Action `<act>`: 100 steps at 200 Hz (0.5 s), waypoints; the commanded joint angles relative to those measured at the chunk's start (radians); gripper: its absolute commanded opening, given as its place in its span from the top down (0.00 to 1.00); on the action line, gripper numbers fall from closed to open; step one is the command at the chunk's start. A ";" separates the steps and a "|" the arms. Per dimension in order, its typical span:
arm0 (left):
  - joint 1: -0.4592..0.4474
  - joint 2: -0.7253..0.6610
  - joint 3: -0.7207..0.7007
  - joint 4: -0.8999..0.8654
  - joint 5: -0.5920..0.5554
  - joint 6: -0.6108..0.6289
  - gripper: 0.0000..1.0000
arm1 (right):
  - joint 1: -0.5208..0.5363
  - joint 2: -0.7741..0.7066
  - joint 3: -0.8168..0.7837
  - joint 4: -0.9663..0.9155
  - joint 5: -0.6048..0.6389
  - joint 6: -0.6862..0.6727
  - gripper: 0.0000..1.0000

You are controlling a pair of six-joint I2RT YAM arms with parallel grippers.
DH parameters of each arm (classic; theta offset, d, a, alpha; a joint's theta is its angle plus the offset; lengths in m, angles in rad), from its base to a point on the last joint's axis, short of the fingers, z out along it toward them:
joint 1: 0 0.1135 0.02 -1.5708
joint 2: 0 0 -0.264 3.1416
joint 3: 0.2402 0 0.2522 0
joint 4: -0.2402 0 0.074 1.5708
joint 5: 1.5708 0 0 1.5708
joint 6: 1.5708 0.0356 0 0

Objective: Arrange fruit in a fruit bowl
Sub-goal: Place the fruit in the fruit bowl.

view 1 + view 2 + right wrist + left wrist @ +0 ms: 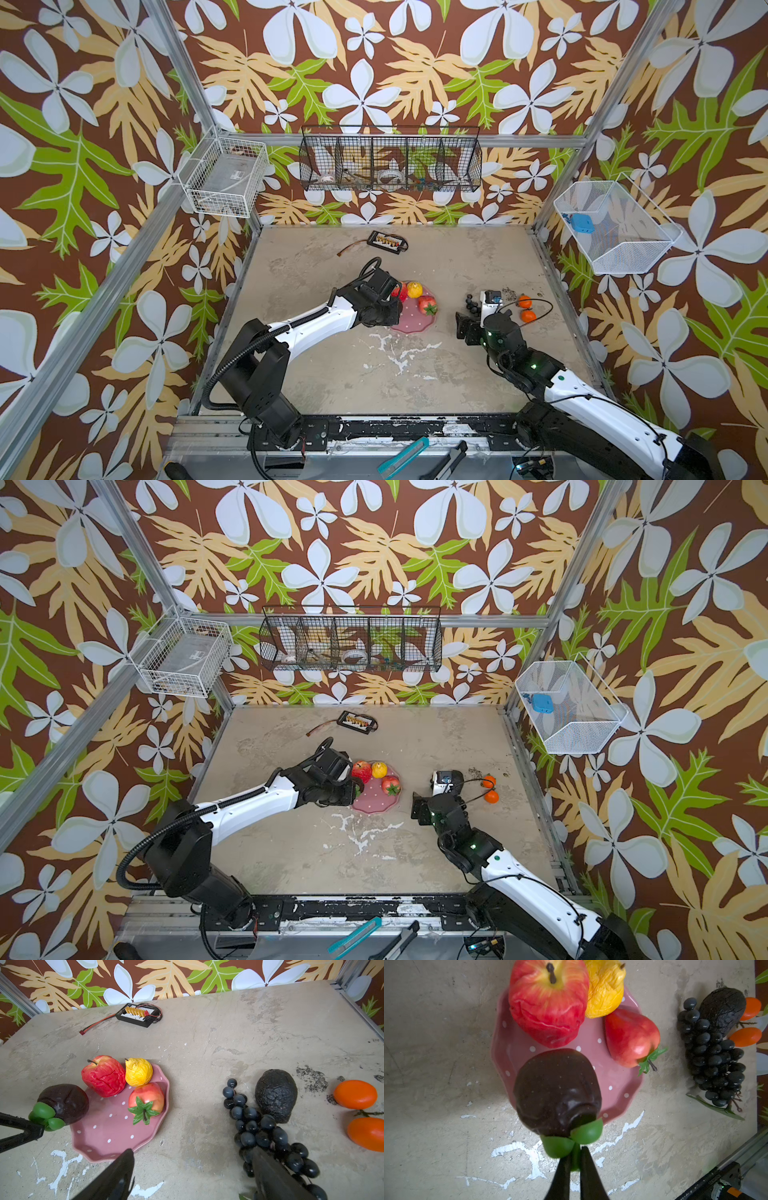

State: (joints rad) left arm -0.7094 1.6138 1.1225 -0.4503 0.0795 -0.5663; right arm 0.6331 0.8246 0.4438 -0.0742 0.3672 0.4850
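1. Fruit bowl [108,1138]: pink, white-dotted, scalloped, on the bench [207,1043] just ahead of the left pincer [576,1154]; holds red apple [548,1001], yellow pear [604,991], strawberry [631,1039].
2. That pincer is pinched tight on the green stem end of the dark purple fruit [556,1091], poised over the bowl's near rim; contact unclear.
3. Empty right pincer [192,1150] gapes wide; grape bunch [270,1136] beside one finger, avocado [276,1095] and two oranges [355,1094] farther out, all on the bench.
4. Judged: three placed, one arriving, four left.
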 commanded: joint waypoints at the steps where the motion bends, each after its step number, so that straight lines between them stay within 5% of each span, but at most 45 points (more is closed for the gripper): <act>1: 0.005 0.026 0.031 -0.060 0.002 0.036 1.00 | -0.001 -0.005 -0.004 0.024 0.019 -0.011 0.12; 100: 0.028 0.124 0.083 -0.114 -0.016 0.096 1.00 | -0.002 -0.022 -0.008 0.014 0.026 -0.008 0.13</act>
State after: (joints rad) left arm -0.6895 1.7267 1.2030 -0.5449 0.0795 -0.4934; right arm 0.6308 0.8051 0.4335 -0.0719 0.3737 0.4854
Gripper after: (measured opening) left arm 0.105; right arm 0.875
